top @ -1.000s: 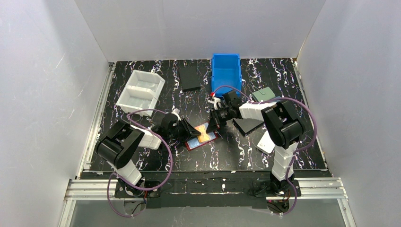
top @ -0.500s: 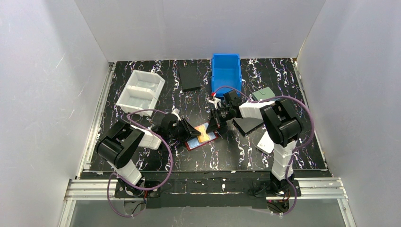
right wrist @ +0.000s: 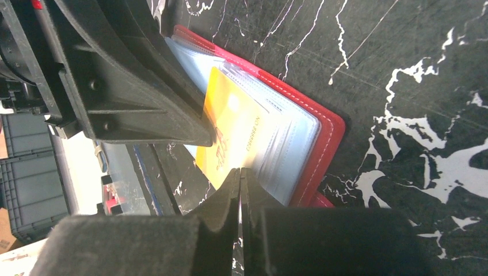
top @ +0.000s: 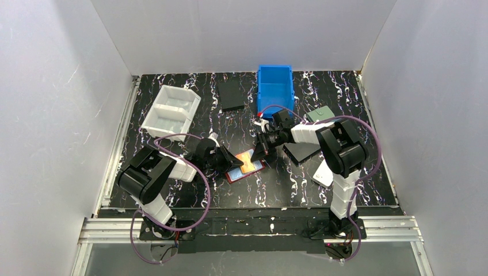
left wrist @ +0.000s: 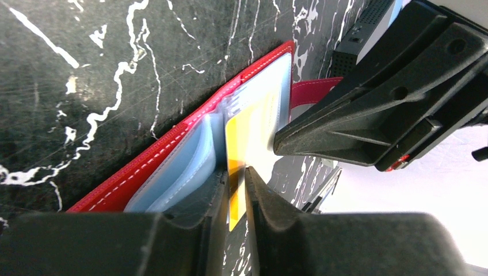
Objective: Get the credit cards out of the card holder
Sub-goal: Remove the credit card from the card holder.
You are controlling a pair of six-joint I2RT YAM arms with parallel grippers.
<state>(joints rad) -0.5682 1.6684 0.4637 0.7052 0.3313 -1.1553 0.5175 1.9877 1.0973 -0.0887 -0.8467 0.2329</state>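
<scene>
The red card holder (top: 236, 175) lies open on the black marbled table, its pale blue-grey pockets up; it also shows in the left wrist view (left wrist: 144, 167) and the right wrist view (right wrist: 328, 144). An orange credit card (top: 248, 163) sticks partly out of a pocket (left wrist: 248, 129) (right wrist: 230, 132). My left gripper (top: 229, 158) (left wrist: 235, 179) is closing on the orange card's edge. My right gripper (top: 260, 152) (right wrist: 240, 172) is shut, its tips resting on the pockets at the holder's other side. The whitish card is hidden.
A blue bin (top: 275, 83) stands at the back, a white divided tray (top: 171, 112) at the back left. Two black flat cases (top: 231, 94) (top: 302, 150), a teal-green wallet (top: 320, 115) and a white wallet (top: 323, 172) lie around the right arm.
</scene>
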